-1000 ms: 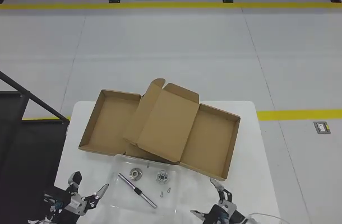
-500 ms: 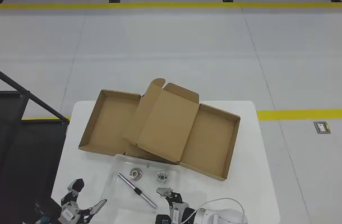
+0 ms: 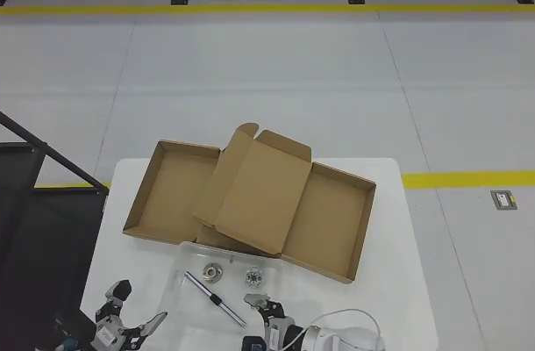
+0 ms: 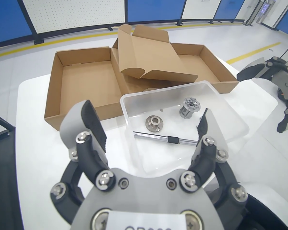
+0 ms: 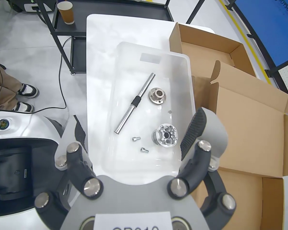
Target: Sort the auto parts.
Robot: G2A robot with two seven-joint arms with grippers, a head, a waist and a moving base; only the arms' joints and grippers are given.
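Observation:
A clear plastic tray sits on the white table in front of an open cardboard box. In the tray lie a metal rod with a black band, a flanged hub, a gear-like hub and two small screws. My right gripper hangs open above the tray's near end, with nothing between its fingers. My left gripper stands open at the table's near left corner, facing the tray. The rod and both hubs are also in the top view.
The box has two bare compartments and a folded lid propped over its middle. Beside the table stands a black cart holding a paper cup. My right gripper appears to the tray's right from the left wrist.
The right arm has swung from the table's near right over to the tray's near end, covering the screws in the top view. The left gripper has drawn back a little toward the front edge.

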